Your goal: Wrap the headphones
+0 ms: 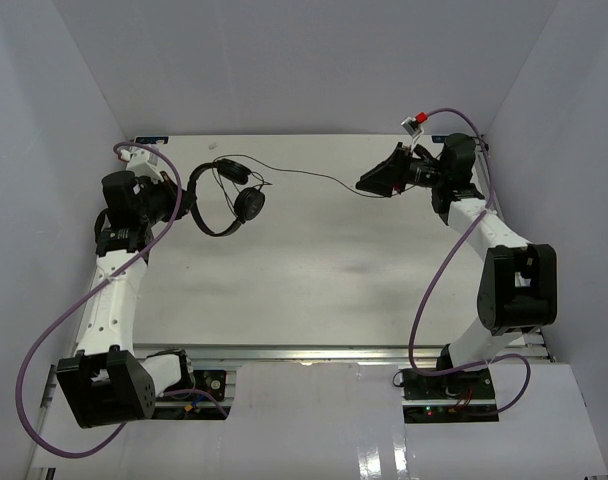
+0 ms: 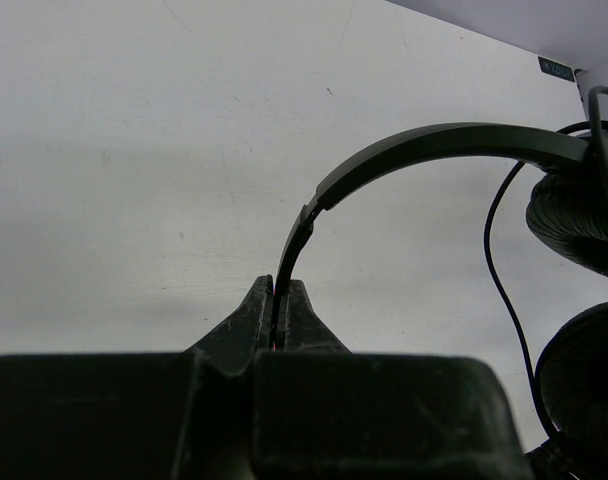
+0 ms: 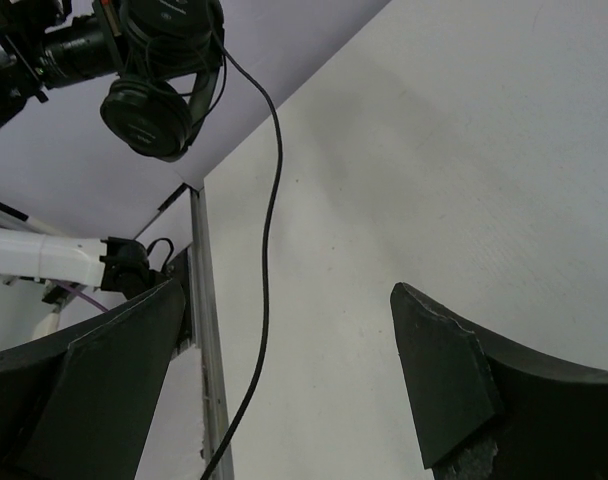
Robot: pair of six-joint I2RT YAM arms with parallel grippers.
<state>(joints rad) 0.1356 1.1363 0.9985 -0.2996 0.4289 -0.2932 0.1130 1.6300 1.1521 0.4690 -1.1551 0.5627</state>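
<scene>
Headphones (image 1: 249,205) sit over the far left part of the table (image 1: 334,270), the left gripper (image 1: 184,200) closed on their headband; their cord (image 1: 304,173) trails across the table's far side to the right gripper (image 1: 369,185), which is spread wide.

Left wrist: the left gripper (image 2: 279,300) pinches the thin headband (image 2: 424,145) above the table; both ear cups (image 2: 584,215) lie at the right edge.

Right wrist: the right gripper (image 3: 284,340) gapes over the table, holding nothing; the cord (image 3: 269,210) passes between its fingers (image 3: 439,370).
</scene>
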